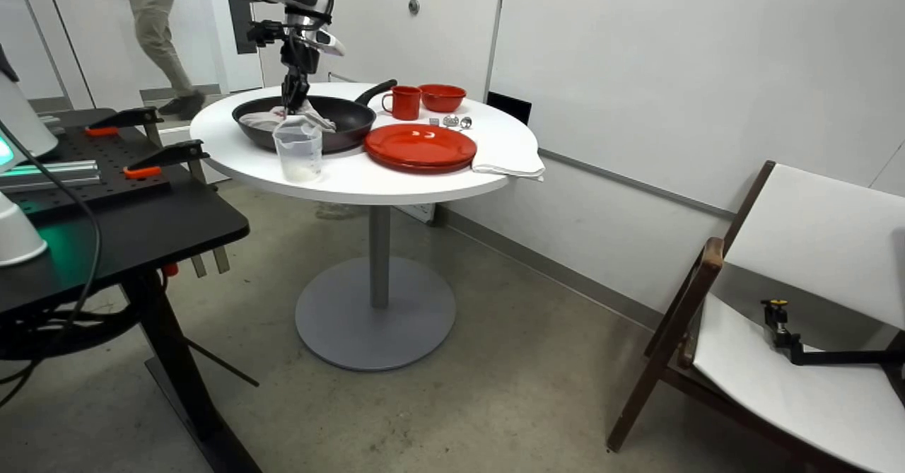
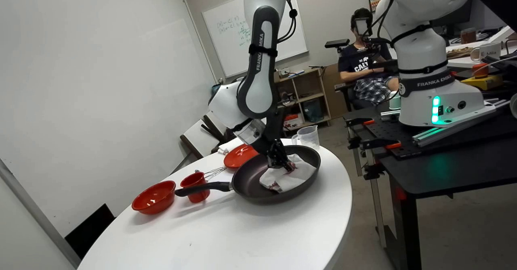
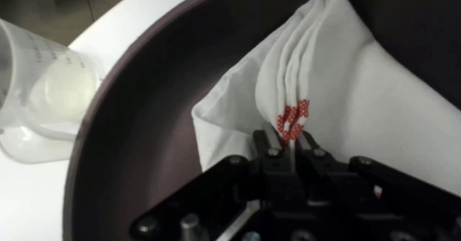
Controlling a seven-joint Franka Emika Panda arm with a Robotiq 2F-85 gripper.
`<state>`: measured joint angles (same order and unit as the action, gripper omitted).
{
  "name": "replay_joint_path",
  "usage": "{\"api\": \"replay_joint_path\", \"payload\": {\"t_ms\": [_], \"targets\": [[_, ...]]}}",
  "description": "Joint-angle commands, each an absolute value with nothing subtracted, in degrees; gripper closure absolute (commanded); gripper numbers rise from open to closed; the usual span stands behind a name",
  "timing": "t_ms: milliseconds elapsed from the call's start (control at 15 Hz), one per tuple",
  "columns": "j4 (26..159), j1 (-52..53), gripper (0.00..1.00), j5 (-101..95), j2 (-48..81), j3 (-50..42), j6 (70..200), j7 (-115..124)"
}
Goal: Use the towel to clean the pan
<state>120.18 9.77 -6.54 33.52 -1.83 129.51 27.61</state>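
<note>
The black pan stands on the white table in both exterior views. Its long handle points away past the red mug. The white towel with red trim lies in the pan, bunched, in both exterior views. In the wrist view the towel covers the right part of the pan floor, and bare pan shows at left. My gripper is shut on a fold of the towel with red trim, low inside the pan. It also shows in both exterior views.
A clear measuring cup stands close beside the pan, also in the wrist view. Stacked red plates, a red mug, a red bowl, a whisk and a folded white cloth share the round table.
</note>
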Motion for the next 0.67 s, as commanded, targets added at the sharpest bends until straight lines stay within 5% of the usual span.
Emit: {"api": "replay_joint_path", "payload": {"t_ms": [0, 600], "targets": [[117.6, 8.6, 0.95, -1.1, 32.9, 0.9, 128.4, 23.0], [112.2, 15.0, 0.95, -13.2, 35.4, -5.1, 138.0, 27.1]]}}
